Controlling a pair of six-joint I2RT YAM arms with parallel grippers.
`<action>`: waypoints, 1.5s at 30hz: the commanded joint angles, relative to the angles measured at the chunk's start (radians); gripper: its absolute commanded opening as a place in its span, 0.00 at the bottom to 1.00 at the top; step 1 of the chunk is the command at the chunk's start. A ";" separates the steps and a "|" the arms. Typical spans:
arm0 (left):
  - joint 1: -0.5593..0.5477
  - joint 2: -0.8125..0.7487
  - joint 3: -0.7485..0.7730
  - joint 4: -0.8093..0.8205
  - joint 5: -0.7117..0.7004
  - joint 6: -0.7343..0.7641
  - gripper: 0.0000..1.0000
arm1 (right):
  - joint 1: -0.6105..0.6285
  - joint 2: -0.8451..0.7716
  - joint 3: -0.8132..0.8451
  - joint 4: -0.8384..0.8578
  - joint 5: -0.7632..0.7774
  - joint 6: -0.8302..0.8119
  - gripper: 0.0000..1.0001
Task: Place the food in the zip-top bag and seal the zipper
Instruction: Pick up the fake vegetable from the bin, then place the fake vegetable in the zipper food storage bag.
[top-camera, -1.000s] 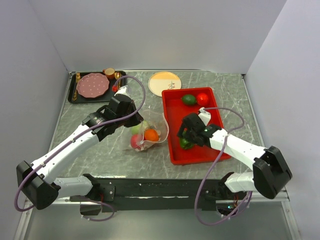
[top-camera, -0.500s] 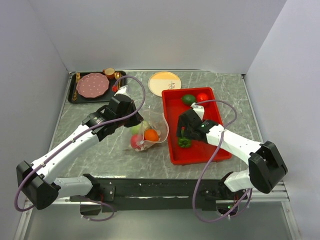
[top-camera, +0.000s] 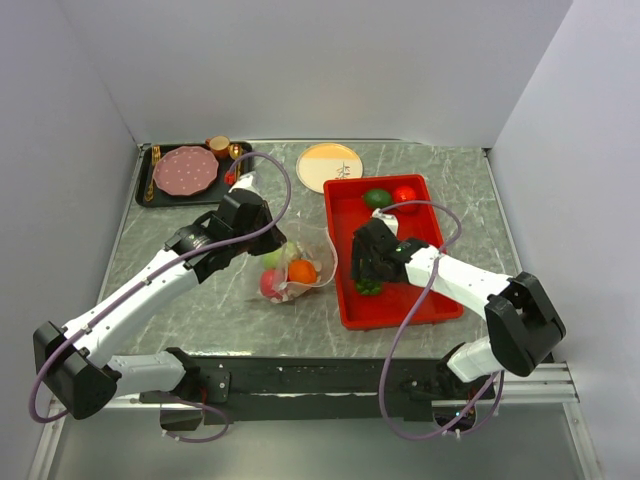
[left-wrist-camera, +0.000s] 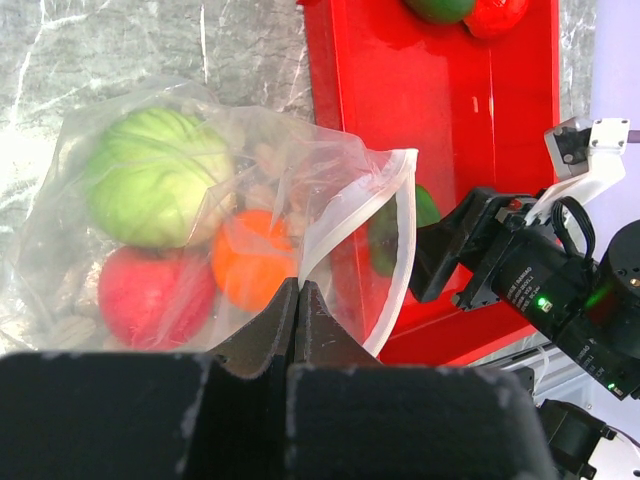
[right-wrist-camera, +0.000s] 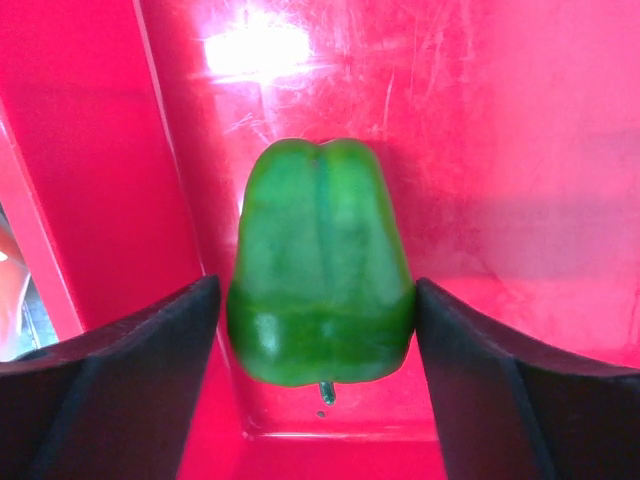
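Starting at the far left of the bench (top-camera: 450, 180), a black tray (top-camera: 145, 190) carries a pink plate (top-camera: 184, 170) and a few small things too tiny to make out.

Nearer the middle, the left fingers (left-wrist-camera: 298, 305) are pressed together on the mouth edge of the zip-top bag (left-wrist-camera: 290, 150), which lies on the bench just left of the red tray (top-camera: 400, 310). The bag is clear and crinkled, and its mouth gapes toward the tray. The zipper (left-wrist-camera: 350, 215), a whitish strip, curves from the pinch up around the mouth.

Through the plastic show a light green cabbage (left-wrist-camera: 160, 190), a red piece (left-wrist-camera: 150, 300) and an orange piece (left-wrist-camera: 255, 270). Pale lumps behind them are too blurred by the folds to name.

A cream plate (top-camera: 330, 165) sits at the far edge.

Inside the red tray, the right fingers (top-camera: 366, 272) stand apart, one on each side of a green pepper (right-wrist-camera: 320, 290) lying on the tray floor, stem toward the camera. Whether they touch its flanks is hard to tell.

From above, the arm hides most of the pepper. From the left wrist, the bag's edge half covers it.

At the tray's far end lie a dark green piece (top-camera: 377, 198) and a far red piece (top-camera: 404, 194), side by side. The left wrist view cuts both off at its top edge.
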 joint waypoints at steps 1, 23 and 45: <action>0.002 -0.018 0.002 0.036 -0.007 0.020 0.01 | -0.006 -0.010 0.018 0.008 0.021 -0.005 0.72; 0.002 -0.004 0.012 0.029 0.006 0.026 0.01 | -0.022 -0.398 0.016 0.019 -0.021 0.095 0.57; 0.003 0.020 0.018 0.064 0.077 0.041 0.01 | 0.092 -0.375 0.103 0.241 -0.391 -0.011 0.58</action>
